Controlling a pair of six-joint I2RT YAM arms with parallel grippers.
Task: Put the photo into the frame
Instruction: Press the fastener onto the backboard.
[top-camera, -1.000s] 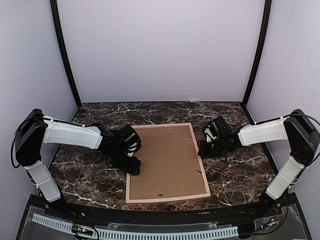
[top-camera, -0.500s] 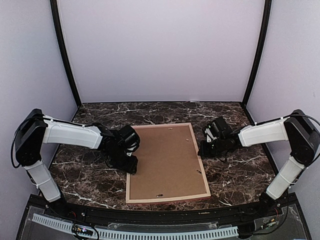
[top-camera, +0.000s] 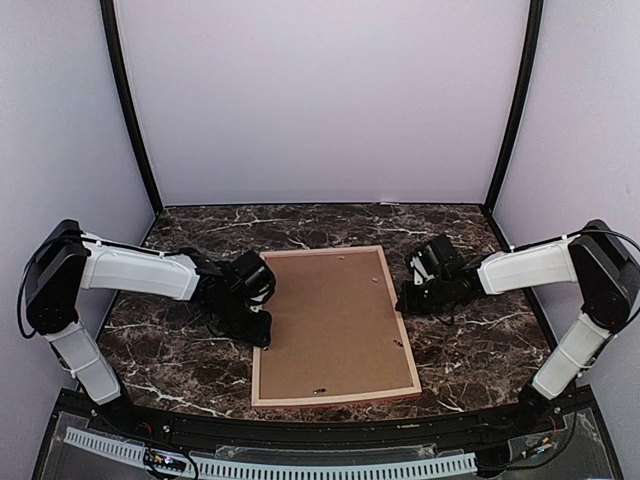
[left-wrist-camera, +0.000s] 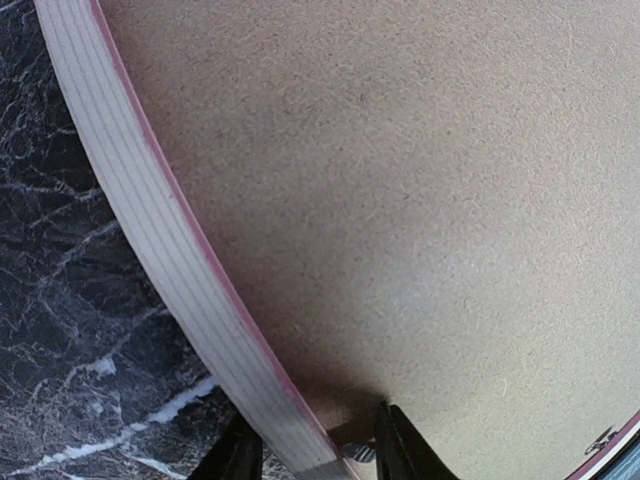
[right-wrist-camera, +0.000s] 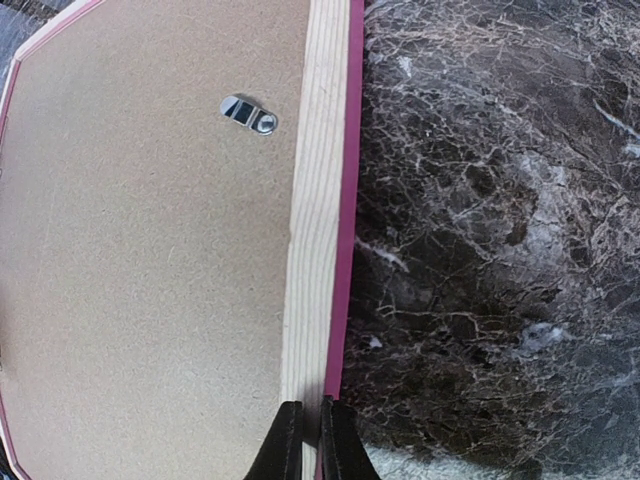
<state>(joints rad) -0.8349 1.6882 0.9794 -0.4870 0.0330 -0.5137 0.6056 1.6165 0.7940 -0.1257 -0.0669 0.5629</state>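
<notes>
The frame (top-camera: 335, 396) lies back-up on the marble table, pale wood rails with a pink-red edge, and the brown backing board (top-camera: 335, 320) fills it. The photo is hidden. My left gripper (top-camera: 260, 335) is at the frame's left rail. In the left wrist view it is open (left-wrist-camera: 315, 455), its fingers astride the rail (left-wrist-camera: 150, 220), one outside, one over the backing board (left-wrist-camera: 400, 200) by a small metal tab. My right gripper (top-camera: 404, 300) is at the right rail. In the right wrist view it is shut (right-wrist-camera: 310, 440), its tips on the rail's (right-wrist-camera: 315, 200) outer edge.
A metal turn-tab (right-wrist-camera: 248, 113) sits on the backing board (right-wrist-camera: 150, 250) near the right rail. Dark marble table (top-camera: 470, 350) surrounds the frame. Lilac walls with black posts close the back and both sides.
My left gripper has shifted slightly left and back along the frame's left rail. The frame and my right arm have not moved.
</notes>
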